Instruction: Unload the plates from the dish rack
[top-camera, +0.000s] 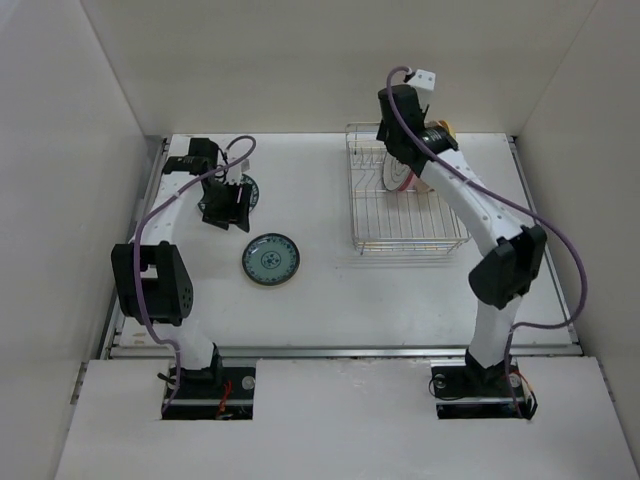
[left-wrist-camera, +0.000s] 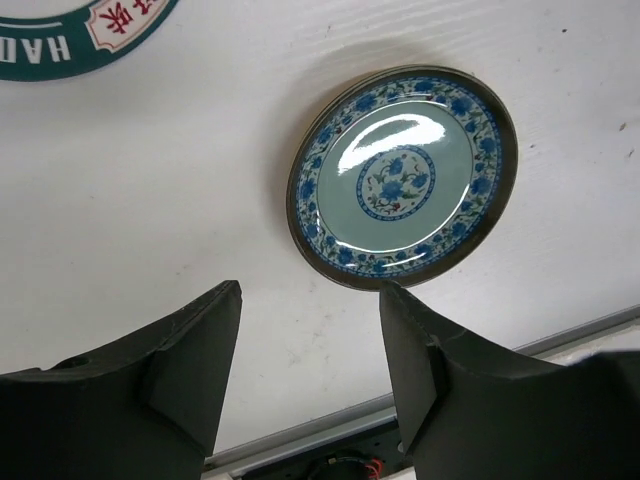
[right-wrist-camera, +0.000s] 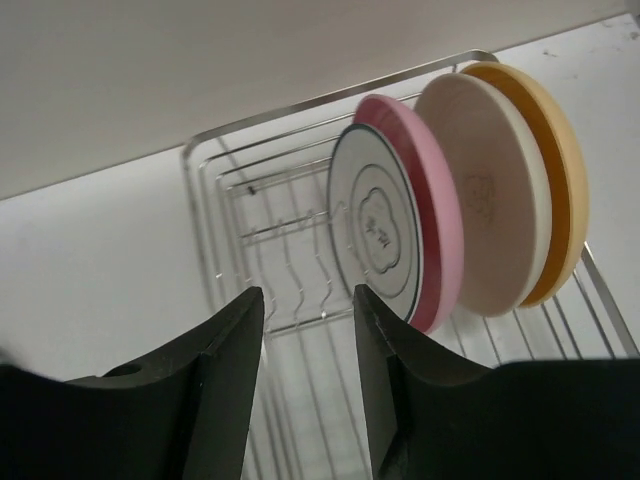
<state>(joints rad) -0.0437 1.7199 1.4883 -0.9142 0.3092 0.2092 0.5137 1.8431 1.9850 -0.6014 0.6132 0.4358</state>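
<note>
Now: two plates flat beside the dish rack, the others on edge inside it

The dish rack (top-camera: 405, 238) sits on the white worktop (top-camera: 330, 310). From above, the right arm (top-camera: 470, 205) crosses it and covers most of the plates standing in its far half. The right wrist view shows them better. A white plate with dark rings (right-wrist-camera: 375, 225) is in front, with a pink plate (right-wrist-camera: 435, 215) close behind it, then a pale plate (right-wrist-camera: 490, 200) and an orange-yellow plate (right-wrist-camera: 565, 170). All stand on edge, leaning a little, with their flat faces turned toward the right jaws, and each hides much of the next. Their lower edges show above the right jaw, but the slots they sit in cannot be told. The right jaws stand moderately apart in front of the white plate with dark rings, with only rack wire showing between them.

Well to the left of the rack, off its near-left corner, a teal plate (top-camera: 270, 258) with blue flowers and a dark rim lies flat, face up. A little farther left of the rack lies a lettered plate (left-wrist-camera: 70, 30) with a teal band. It is cut off by the edge of the left wrist view and mostly hidden under the left arm (top-camera: 150, 280) from above. The left jaws hang open and empty above the worktop, touching neither plate.
</note>
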